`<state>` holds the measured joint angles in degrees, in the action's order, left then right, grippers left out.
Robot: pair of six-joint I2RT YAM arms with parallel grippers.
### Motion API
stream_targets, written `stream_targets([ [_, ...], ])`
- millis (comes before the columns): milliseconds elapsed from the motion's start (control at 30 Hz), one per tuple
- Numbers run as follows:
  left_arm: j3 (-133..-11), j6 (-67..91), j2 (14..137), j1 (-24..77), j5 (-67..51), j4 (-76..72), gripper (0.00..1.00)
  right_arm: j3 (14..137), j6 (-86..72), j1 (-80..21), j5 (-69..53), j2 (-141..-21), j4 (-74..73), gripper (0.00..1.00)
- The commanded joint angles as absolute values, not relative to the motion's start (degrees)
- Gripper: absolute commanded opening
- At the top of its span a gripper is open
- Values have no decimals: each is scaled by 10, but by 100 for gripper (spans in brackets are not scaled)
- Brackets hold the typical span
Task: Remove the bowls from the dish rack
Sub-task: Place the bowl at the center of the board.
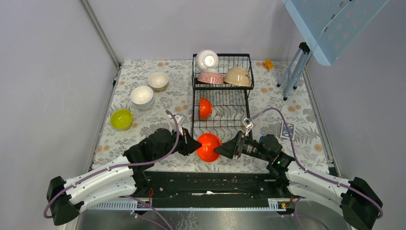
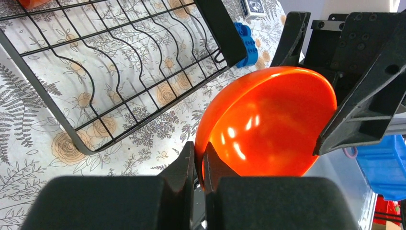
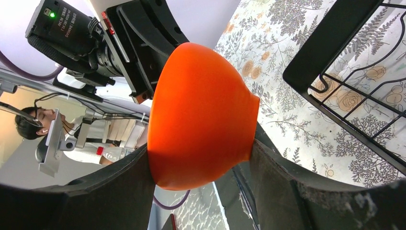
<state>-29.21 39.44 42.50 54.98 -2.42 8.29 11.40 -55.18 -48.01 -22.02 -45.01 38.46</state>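
Orange bowl [image 3: 201, 96] in right end effector [image 3: 198, 155]

The orange-red bowl [image 1: 208, 146] shone glossy between the black left tool [image 1: 197, 145] and black right tool [image 1: 220, 150]. A second bowl [image 1: 205, 108] of that colour stood in the black wire rack [image 1: 221, 103]. Up top were a white bowl [image 1: 207, 59], a pink-patterned bowl [image 1: 210, 77] and a beige bowl [image 1: 238, 76]. The counter [image 1: 143, 132] bore grey ferns and peach roses, and a yellow-green bowl [image 1: 121, 119] lay there.

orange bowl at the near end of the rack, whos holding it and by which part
Both arms. The right end effector clamps the orange bowl across its body, between mouth and foot; the left end effector pinches its rim.
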Motion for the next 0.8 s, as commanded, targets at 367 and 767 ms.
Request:
stream_targets([
  [367, -335, 422, 417, 553, 54, 103, 0, 238, -463, -482, -165, -393, 129, 100],
  [767, -389, 468, 436, 553, 152, 177, 0, 512, -269, -494, -9, -453, -278, 82],
])
